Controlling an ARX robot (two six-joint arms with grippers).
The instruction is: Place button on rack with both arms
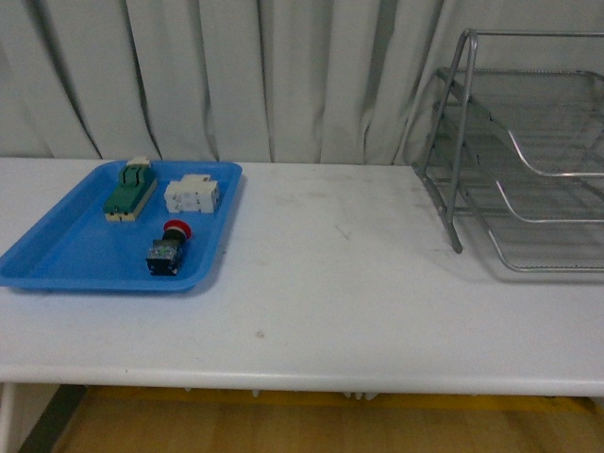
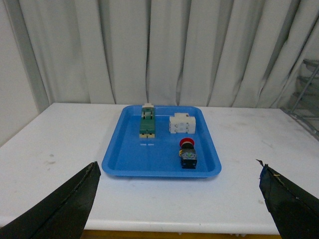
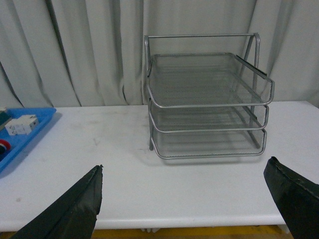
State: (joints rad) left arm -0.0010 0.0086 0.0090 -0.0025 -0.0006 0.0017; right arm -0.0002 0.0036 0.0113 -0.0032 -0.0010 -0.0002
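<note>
Resting in the blue plastic tray [image 1: 57, 262], the button [image 1: 167, 247] has a round red cap and a dark blocky body. It seems to lie on its side, though the picture is a little blurred. It is just in front of the white block [image 1: 192, 194] and near the green-topped block [image 1: 130, 191].

Only the wrist views show the grippers. The left gripper [image 2: 178, 169] has its black wedge-shaped fingers [image 2: 65, 206] spread wide and grasps nothing. The right gripper [image 3: 184, 169] is released in the same way and faces the rack [image 3: 207, 99]. Its three silver mesh tiers and tube frame appear whole in that view, while the front view cuts them. The rack stands well apart from the tray on the white table [image 1: 340, 283].
</note>
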